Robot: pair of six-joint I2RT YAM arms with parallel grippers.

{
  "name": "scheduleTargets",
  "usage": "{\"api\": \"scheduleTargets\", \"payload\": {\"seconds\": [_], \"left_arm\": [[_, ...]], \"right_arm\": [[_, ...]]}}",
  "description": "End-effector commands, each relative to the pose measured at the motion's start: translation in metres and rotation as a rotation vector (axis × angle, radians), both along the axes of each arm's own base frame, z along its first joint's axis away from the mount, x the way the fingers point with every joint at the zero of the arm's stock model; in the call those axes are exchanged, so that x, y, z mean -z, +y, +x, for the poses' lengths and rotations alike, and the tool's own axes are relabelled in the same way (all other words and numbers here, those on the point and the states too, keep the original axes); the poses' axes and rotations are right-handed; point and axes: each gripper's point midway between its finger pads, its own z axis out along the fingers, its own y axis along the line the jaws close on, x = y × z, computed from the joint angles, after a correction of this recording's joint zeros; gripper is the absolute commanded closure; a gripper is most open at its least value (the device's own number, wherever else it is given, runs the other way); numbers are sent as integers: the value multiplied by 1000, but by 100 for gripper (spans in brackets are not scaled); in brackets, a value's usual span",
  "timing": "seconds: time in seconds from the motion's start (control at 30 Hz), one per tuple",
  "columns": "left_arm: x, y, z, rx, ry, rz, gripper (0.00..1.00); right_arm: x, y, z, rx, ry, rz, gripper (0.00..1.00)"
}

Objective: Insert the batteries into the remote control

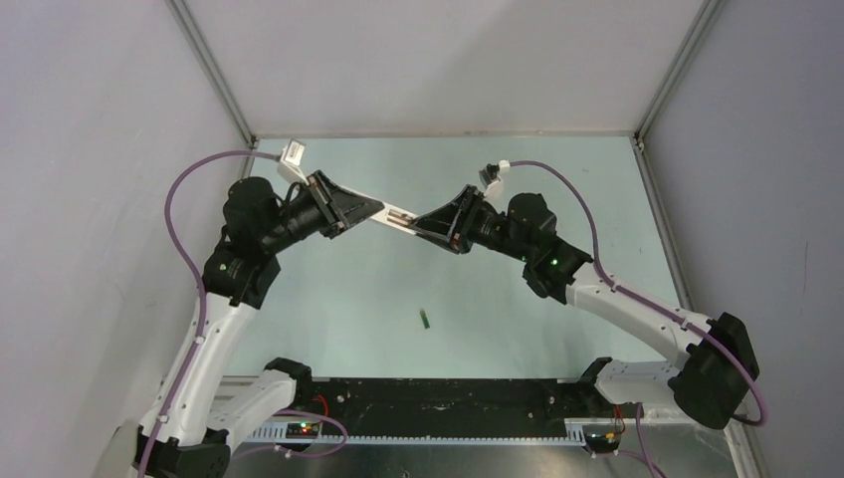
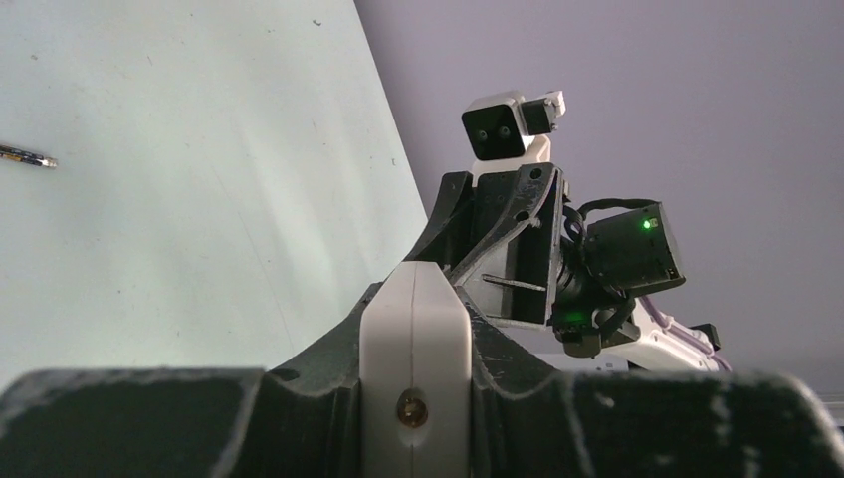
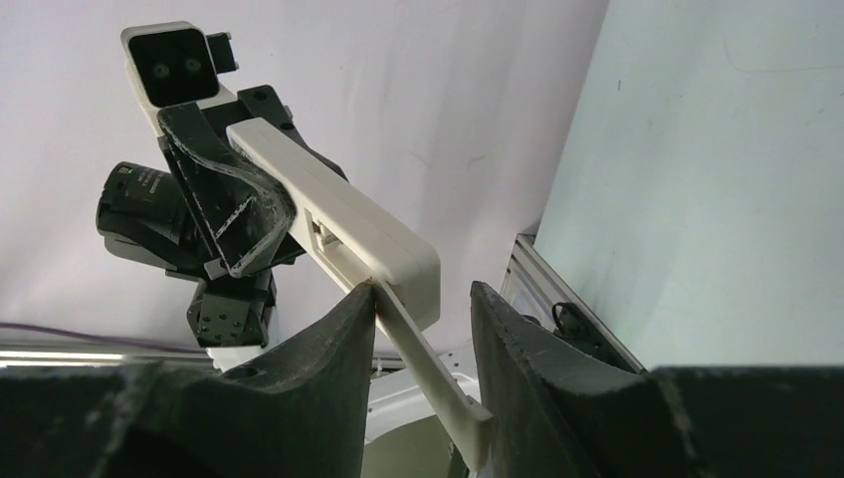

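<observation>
The white remote control (image 1: pixel 396 215) hangs in the air between my two grippers, above the middle of the table. My left gripper (image 1: pixel 370 209) is shut on one end of it; in the left wrist view (image 2: pixel 413 324) the white bar (image 2: pixel 413 358) fills the gap between the dark fingers. My right gripper (image 1: pixel 423 221) is at the other end. In the right wrist view (image 3: pixel 423 309) a thin white back cover (image 3: pixel 430 376) slants away from the remote (image 3: pixel 338 214) between my narrowly parted fingers, touching both. A green battery (image 1: pixel 425 319) lies on the table. The blackish battery is on the table too, at the left edge of the left wrist view.
The pale green table (image 1: pixel 557 189) is walled by grey panels at the back and sides. A black rail with cabling (image 1: pixel 448 408) runs along the near edge between the arm bases. Purple cables loop from both wrists.
</observation>
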Motion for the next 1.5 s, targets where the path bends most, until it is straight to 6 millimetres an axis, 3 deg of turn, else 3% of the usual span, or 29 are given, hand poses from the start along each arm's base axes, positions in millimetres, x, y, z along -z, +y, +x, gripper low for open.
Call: {"api": "scheduleTargets", "payload": {"seconds": [0.0, 0.17, 0.43, 0.6, 0.73, 0.9, 1.03, 1.17, 1.33, 1.47], "left_arm": [[-14, -1, 5, 7, -92, -5, 100], [-2, 0, 11, -3, -84, 23, 100], [21, 2, 23, -23, -52, 80, 100], [29, 2, 24, -22, -43, 95, 100], [34, 2, 25, -22, -33, 101, 100], [45, 2, 25, -21, -15, 112, 100], [58, 5, 24, -30, 0, 132, 100], [79, 7, 19, -27, 24, 154, 100], [93, 7, 5, 23, -2, 184, 100], [100, 5, -6, 78, -40, 208, 100]], "right_arm": [[-1, -6, 2, 7, 7, -10, 58], [5, -5, 4, -1, 41, -15, 66], [24, -14, 7, 26, 81, -91, 66], [26, -15, 8, 22, 81, -95, 81], [22, -13, 8, 6, 71, -77, 91], [3, -15, 10, 5, 20, -20, 92], [-10, -33, 23, 71, -18, -4, 92], [11, -61, 38, 162, -5, -116, 92], [74, -106, 50, 301, 44, -368, 90], [122, -134, 57, 338, 103, -452, 85]]}}
